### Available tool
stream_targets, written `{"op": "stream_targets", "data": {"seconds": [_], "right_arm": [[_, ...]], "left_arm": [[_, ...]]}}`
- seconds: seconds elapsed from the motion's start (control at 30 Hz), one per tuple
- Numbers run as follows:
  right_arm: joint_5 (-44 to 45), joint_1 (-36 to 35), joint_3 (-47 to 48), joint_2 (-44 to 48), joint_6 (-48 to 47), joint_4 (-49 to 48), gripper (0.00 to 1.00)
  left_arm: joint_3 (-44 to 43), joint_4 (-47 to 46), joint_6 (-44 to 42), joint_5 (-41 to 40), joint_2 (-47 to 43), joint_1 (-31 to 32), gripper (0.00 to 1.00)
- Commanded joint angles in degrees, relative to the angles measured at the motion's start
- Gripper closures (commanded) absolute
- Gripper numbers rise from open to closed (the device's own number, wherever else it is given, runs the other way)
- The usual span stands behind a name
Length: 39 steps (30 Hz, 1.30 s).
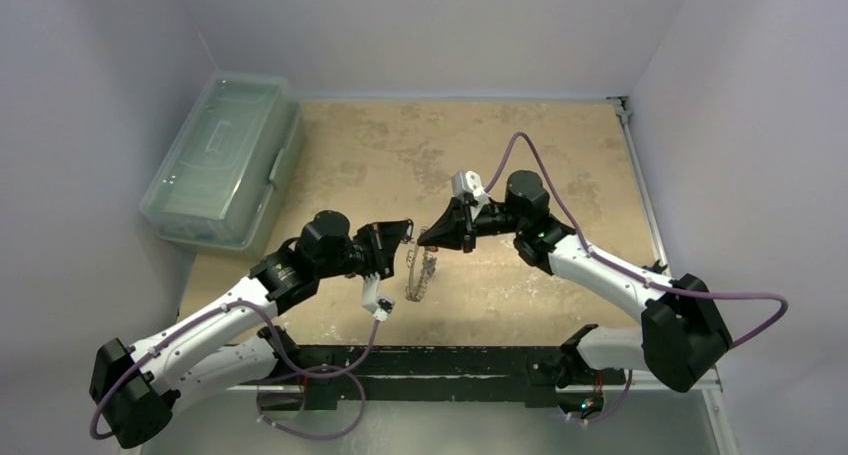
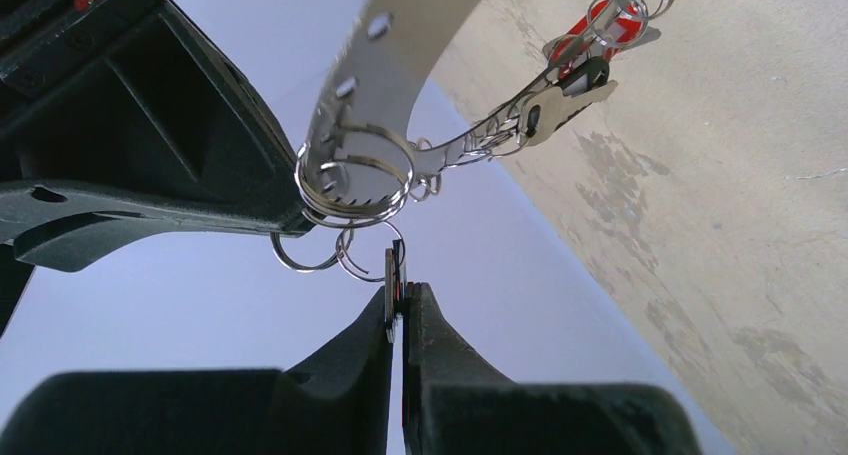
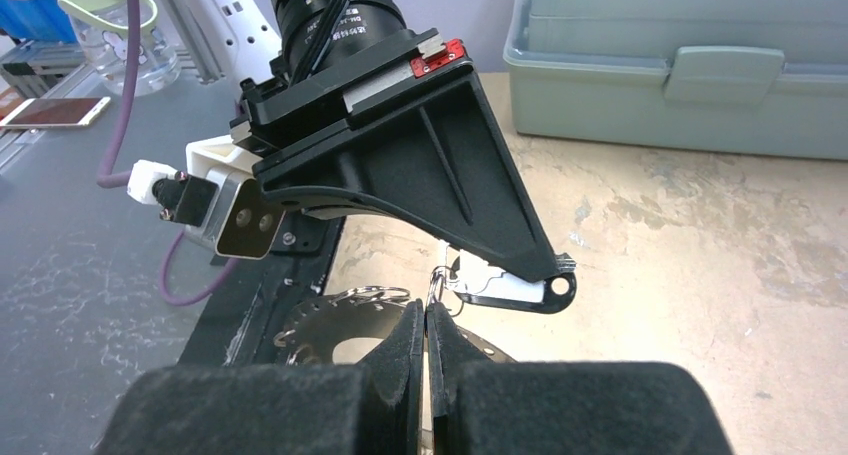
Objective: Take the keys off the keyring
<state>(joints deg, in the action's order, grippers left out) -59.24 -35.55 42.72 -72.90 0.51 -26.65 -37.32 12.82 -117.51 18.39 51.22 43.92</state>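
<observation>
The keyring (image 2: 392, 50) is a flat perforated silvery band hung with small split rings, held in the air between both grippers; it hangs over the table in the top view (image 1: 422, 273). Keys (image 2: 588, 60) with red and black heads dangle from its far side. My left gripper (image 2: 402, 293) is shut on a thin black-headed key (image 2: 392, 280) seen edge-on, which also shows in the right wrist view (image 3: 505, 293). My right gripper (image 3: 427, 310) is shut on the keyring's edge at a split ring (image 3: 437, 280). The two grippers nearly touch tip to tip, left (image 1: 404, 237) and right (image 1: 428, 237).
A translucent green lidded box (image 1: 225, 160) stands at the back left of the tan table (image 1: 560, 155) and shows in the right wrist view (image 3: 680, 65). White walls close the back and right. A black rail (image 1: 440, 360) runs along the near edge.
</observation>
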Motion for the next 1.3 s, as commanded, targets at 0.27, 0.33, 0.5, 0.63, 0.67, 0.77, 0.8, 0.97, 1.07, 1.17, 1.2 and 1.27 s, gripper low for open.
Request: {"op": "stream_targets", "data": {"seconds": [0.27,0.33,0.5,0.63,0.67,0.77,0.8,0.97,1.07,1.17,1.2,1.27], "right_arm": [[-4.6,0.2,0.4,0.8,1.5,-6.1,1.0],[-5.6,0.2,0.3,0.9,1.2,-6.2,1.0],[-6.4,0.2,0.4,1.0,-0.1,-4.6,1.0],[-4.1,0.0,2.2,0.8,-7.8,3.7,1.0],[-4.0,0.0,2.0,0.8,-8.0,3.7,1.0],[-3.9,0.0,1.9,0.7,-8.7,4.3,1.0],[-3.9,0.0,2.0,0.7,-8.9,4.4,1.0],[-3.6,0.0,2.0,0.7,-10.0,5.7,1.0],[-3.6,0.0,1.8,0.8,-10.3,5.9,1.0],[-3.3,0.0,1.8,0.8,-10.3,6.0,1.0],[-3.1,0.0,1.9,0.7,-10.4,6.1,1.0],[-2.4,0.0,2.0,0.7,-10.8,6.5,1.0]], "left_arm": [[0.9,-1.1,-0.7,-3.0,-0.5,-0.2,1.0],[-0.4,-1.3,2.1,-3.7,0.5,-0.2,1.0],[-1.6,-2.2,5.7,-3.9,1.3,-0.3,1.0],[-2.4,-1.1,6.2,-2.7,0.7,-0.3,1.0],[-2.6,-0.9,6.2,-2.5,0.6,-0.3,1.0],[-3.9,0.5,6.5,-1.8,0.4,-0.3,1.0],[-4.3,1.0,6.6,-1.8,0.4,-0.2,1.0],[-5.1,0.1,7.1,-2.0,0.5,-0.3,1.0],[-5.2,-0.3,7.1,-1.8,0.2,-0.3,1.0],[-5.6,-0.2,7.0,-1.4,-0.1,-0.3,1.0],[-5.7,0.1,6.9,-1.2,-0.1,-0.3,1.0],[-6.1,1.0,6.3,-0.6,-0.4,-0.3,1.0]]}}
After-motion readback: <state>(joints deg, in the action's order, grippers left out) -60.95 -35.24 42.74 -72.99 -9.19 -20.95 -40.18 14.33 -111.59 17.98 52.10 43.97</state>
